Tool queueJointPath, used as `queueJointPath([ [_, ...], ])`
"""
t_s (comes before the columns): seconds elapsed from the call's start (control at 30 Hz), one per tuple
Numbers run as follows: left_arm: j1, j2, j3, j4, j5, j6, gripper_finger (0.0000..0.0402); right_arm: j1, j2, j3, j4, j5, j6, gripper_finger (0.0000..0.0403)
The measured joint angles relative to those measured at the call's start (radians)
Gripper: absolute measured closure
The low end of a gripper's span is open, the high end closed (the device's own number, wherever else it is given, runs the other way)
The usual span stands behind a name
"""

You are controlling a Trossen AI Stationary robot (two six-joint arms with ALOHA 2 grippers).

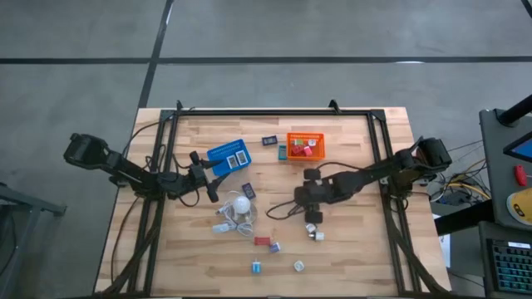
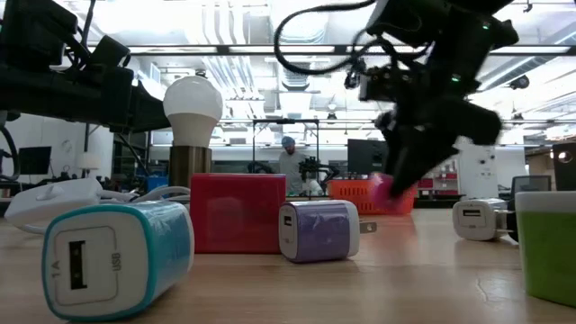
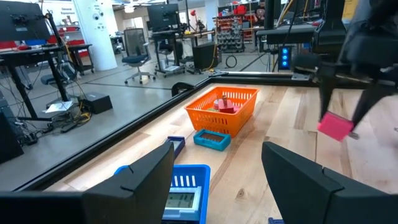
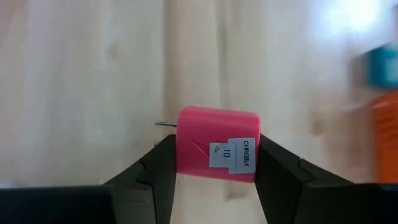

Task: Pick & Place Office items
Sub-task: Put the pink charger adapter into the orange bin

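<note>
My right gripper [image 4: 217, 163] is shut on a pink charger block [image 4: 216, 145] with a white label, held over the bare wood at the table's middle [image 1: 313, 208]. It also shows in the low view [image 2: 382, 191] and the left wrist view [image 3: 336, 126]. My left gripper [image 3: 217, 180] is open and empty beside the blue basket [image 1: 229, 156]. Loose pieces lie on the table: a red block [image 2: 236, 211], a purple block [image 2: 317, 229], a teal block [image 2: 117, 256] and white cubes [image 1: 314, 231]. My right gripper pinches the pink block by its two opposite sides [image 4: 183, 149] between the two fingers. The fingers come from above, pointing down. The block is lifted clear of the table, its label side up and its metal prongs [image 4: 163, 123] sticking out sideways.
The orange basket [image 1: 303, 147] holds red pieces at the far middle, with a bluish bit [image 1: 282, 152] and a dark rectangle [image 1: 270, 140] beside it. A white bulb [image 1: 242, 205] with its cord lies near the left gripper. A black frame [image 1: 274, 113] runs round the table.
</note>
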Motion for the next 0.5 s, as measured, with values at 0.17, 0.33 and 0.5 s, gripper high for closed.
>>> queueJointPath([
  [0.17, 0.000, 0.000, 0.000, 0.000, 0.001, -0.004, 0.0154, -0.033, -0.014, 0.037, 0.024, 0.079, -0.075, 0.0243],
  [0.33, 0.000, 0.000, 0.000, -0.007, 0.004, -0.007, 0.0154, -0.102, -0.045, 0.063, 0.021, 0.116, -0.148, 0.0243],
  [0.5, 0.000, -0.001, 0.000, -0.013, 0.008, -0.007, 0.0154, -0.200, -0.075, 0.074, 0.018, 0.134, -0.227, 0.0243],
])
